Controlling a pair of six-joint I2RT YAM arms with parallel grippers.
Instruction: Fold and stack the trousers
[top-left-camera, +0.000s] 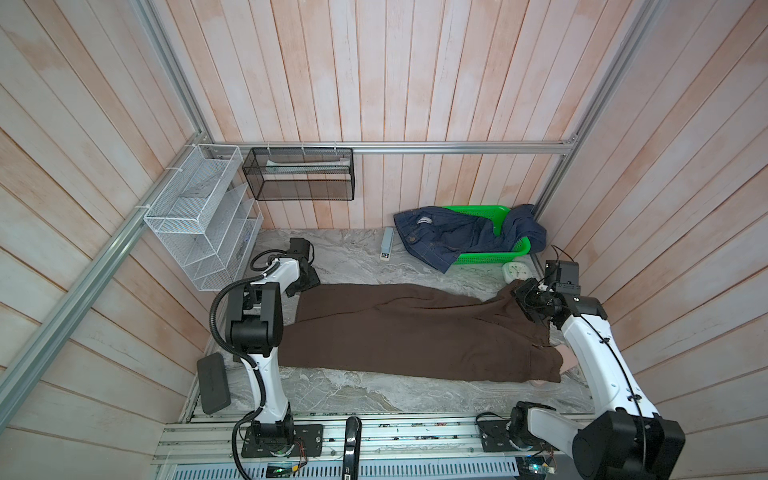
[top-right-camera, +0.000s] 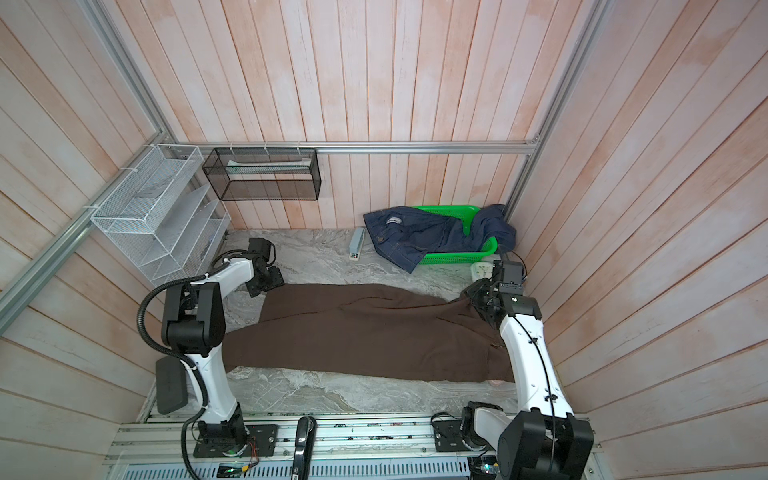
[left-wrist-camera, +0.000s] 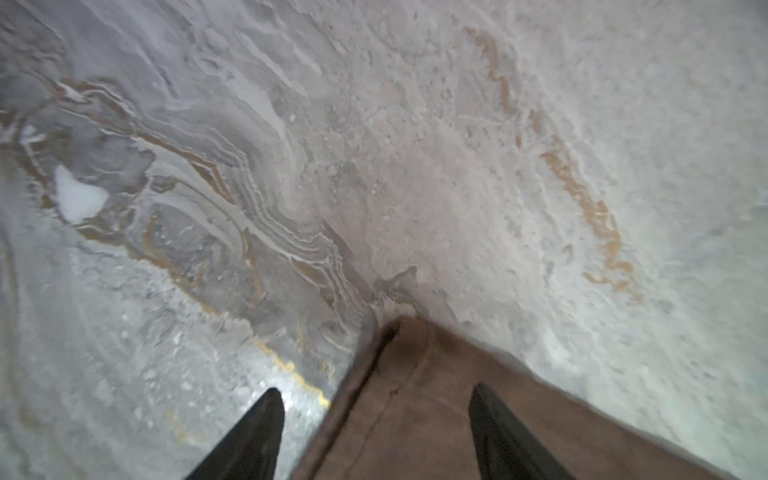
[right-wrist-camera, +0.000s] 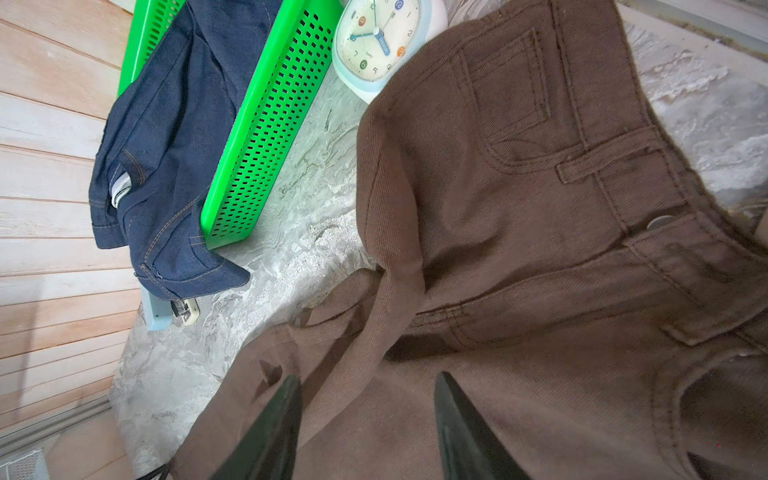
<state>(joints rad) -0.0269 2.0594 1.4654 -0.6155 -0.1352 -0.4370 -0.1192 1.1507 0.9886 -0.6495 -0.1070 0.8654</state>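
The long pair of dark brown soft-cloth trousers (top-left-camera: 407, 332) lies spread at full length across the marbled grey tabletop (top-left-camera: 353, 395). Its waist is toward the right arm and the two leg hems are toward the left arm. No fold shows in it, so the work looks to be at its very start. The left gripper (left-wrist-camera: 376, 390) hangs low over the far hem corner with its jaws set wide. In the left wrist view, which is blurred, one finger is over bare table and the other over cloth, and nothing is pinched. The right gripper (right-wrist-camera: 368, 376) sits above the rumpled waist end, near the pale button, with its jaws about half apart. Only trouser fabric is seen beyond the tips, and I see nothing caught between them. Both corners probably need to be taken before any fold can be made. Every fold is left to do, and so is the stacking (no folded pile shows anywhere). A dark blue denim garment (top-left-camera: 453, 237) spills from the green perforated plastic basket (top-left-camera: 498, 253) at the far right. It may well be next.
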